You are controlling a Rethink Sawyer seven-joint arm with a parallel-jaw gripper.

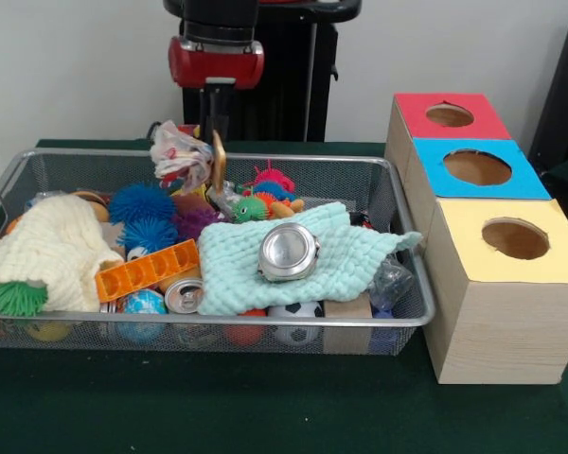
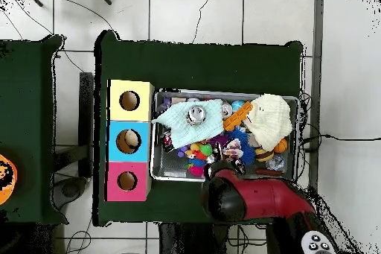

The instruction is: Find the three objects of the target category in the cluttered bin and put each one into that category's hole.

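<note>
Arm hangs over the mesh bin (image 1: 412, 317) at its far rim; whether the fingers (image 1: 213, 128) are parted, I can't tell; targets likely sit buried under the mint cloth (image 1: 360, 255); a snagged cloth could drag clutter out.

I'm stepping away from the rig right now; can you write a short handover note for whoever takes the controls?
Claw: hangs over the far rim of the wire bin; cannot tell whether it is open or shut, but a flat tan piece hangs in it.
Bin: still packed. A round metal tin lies on the mint cloth; a cream cloth, an orange block and a can lie nearby.
Boxes: red, blue and yellow holes stand beside the bin.
Done: nothing that shows. Left: find and drop all three.
</note>
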